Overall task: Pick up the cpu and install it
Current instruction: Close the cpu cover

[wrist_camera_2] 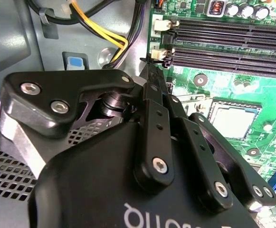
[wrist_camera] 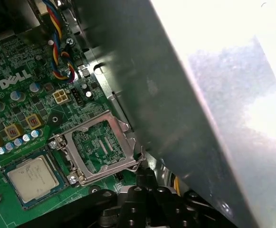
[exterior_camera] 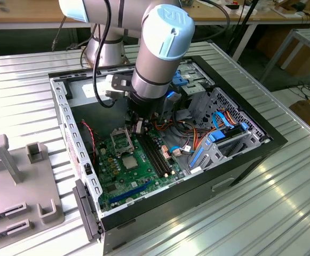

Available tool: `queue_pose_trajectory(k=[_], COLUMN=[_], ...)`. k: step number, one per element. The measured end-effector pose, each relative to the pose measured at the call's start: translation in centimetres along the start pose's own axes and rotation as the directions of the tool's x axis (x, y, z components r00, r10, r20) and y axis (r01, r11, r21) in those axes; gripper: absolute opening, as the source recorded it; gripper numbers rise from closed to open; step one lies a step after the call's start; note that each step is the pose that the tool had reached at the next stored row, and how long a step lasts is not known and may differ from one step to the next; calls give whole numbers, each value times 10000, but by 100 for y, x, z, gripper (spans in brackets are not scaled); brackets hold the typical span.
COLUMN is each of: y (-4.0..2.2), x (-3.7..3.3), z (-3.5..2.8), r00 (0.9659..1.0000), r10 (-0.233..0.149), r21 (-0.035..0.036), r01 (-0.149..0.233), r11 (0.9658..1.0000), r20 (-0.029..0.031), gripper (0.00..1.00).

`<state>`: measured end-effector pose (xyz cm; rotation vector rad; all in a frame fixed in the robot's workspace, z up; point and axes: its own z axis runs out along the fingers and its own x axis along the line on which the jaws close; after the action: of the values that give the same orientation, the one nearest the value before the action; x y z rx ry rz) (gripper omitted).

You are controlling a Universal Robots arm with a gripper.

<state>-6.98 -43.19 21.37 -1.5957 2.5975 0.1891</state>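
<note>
The cpu (wrist_camera: 31, 176) lies flat in its socket on the green motherboard (exterior_camera: 112, 184), just beside the socket frame (wrist_camera: 99, 145), which is swung open. The claw (wrist_camera_2: 149, 64) is pinched shut on nothing, with its tips near that frame. A skewed descent could, I judge, snag the frame or nudge the chip askew, since the cables (wrist_camera: 61, 57), memory slots (wrist_camera_2: 233, 42) and case wall (wrist_camera: 176, 95) crowd the approach.

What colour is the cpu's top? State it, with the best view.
Dull silvery grey; the cpu shows best in the first wrist view.

White logo lettering on green motherboard (wrist_camera: 57, 124)
</note>
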Motion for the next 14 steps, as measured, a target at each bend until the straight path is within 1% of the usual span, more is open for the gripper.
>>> queue_pose_trajectory(k=[7,8,12,14], y=[4,5,5,4], x=[4,5,5,6], z=[-9,-9,-7,-7], r00=[10000,10000,9998,9998], r10=[-2,0,4,3], r21=[-8,-18,-97,-104], r01=[2,0,-2,-1], r11=[10000,10000,10000,9999], r20=[12,31,190,207], gripper=[11,11,11,11])
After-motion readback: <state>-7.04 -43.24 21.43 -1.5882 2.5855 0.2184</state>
